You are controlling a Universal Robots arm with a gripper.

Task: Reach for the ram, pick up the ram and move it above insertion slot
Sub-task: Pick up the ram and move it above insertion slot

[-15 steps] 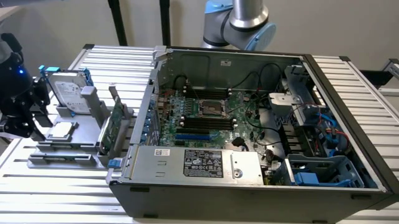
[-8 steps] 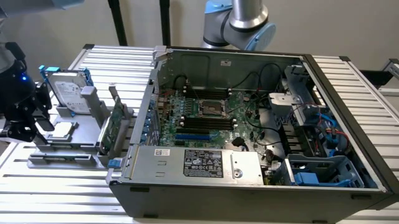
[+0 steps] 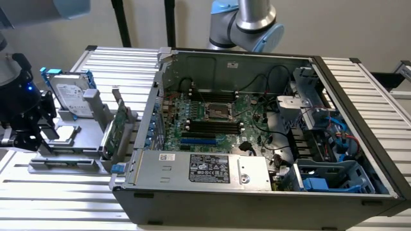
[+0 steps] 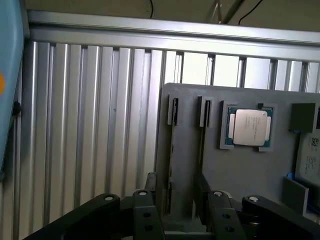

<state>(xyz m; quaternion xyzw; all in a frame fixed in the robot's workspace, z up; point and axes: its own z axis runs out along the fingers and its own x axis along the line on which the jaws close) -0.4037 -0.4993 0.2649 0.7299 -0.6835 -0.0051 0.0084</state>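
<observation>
The claw (image 4: 181,212) hangs low over the grey holder (image 4: 240,170) on the slatted table (image 4: 90,125), at the exterior view's left, outside the computer case (image 3: 257,202). Its fingers (image 4: 146,215) stand apart and grip nothing. The ram (image 4: 171,150) appears edge-on as a thin dark strip in the holder's groove, between the fingers; whether they touch it cannot be judged. The insertion slot (image 3: 213,124) lies among the black sockets inside the case, well apart from the claw.
</observation>
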